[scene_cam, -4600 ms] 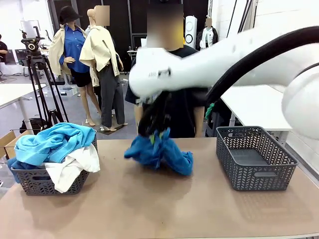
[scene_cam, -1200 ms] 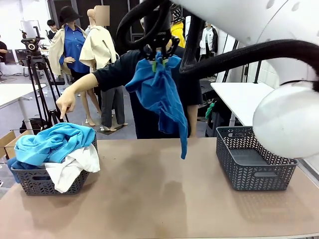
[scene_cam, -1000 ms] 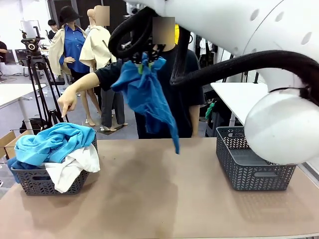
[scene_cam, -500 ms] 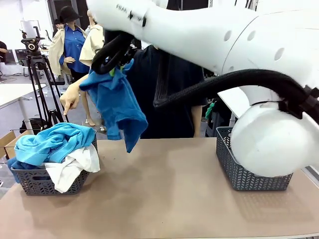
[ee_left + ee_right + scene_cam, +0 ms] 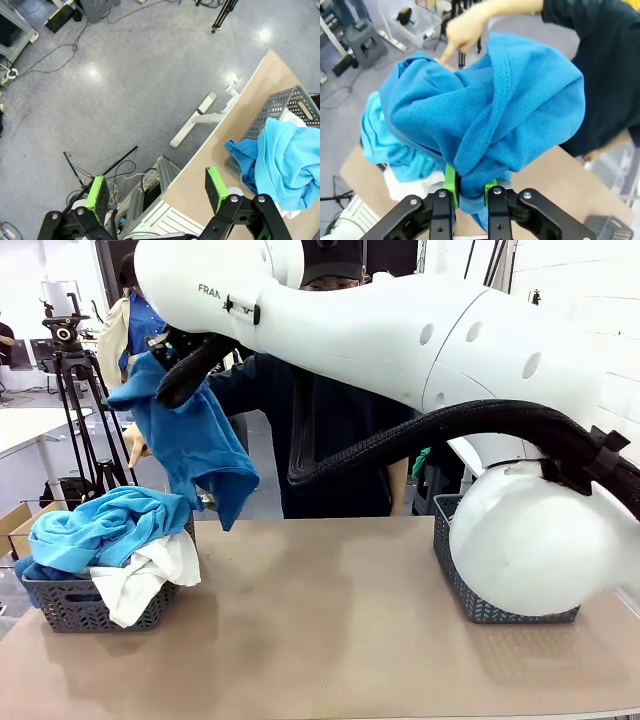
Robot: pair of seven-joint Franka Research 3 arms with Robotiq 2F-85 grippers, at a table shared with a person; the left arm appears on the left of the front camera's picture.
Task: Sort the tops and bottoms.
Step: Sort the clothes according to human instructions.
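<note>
Royal blue top (image 5: 190, 445) held aloft over the left basket (image 5: 70, 605) of tops.
Right gripper (image 5: 469, 192) fingers clench a bunched fold, so the cloth hangs clear of the worktop (image 5: 330, 640); a person's hand (image 5: 462, 30) points towards the basket. Left gripper (image 5: 156, 187) fingers spread, empty.

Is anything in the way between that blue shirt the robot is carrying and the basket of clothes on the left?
Nothing visible. The blue shirt hangs from the right gripper above and just right of the left basket.
</note>
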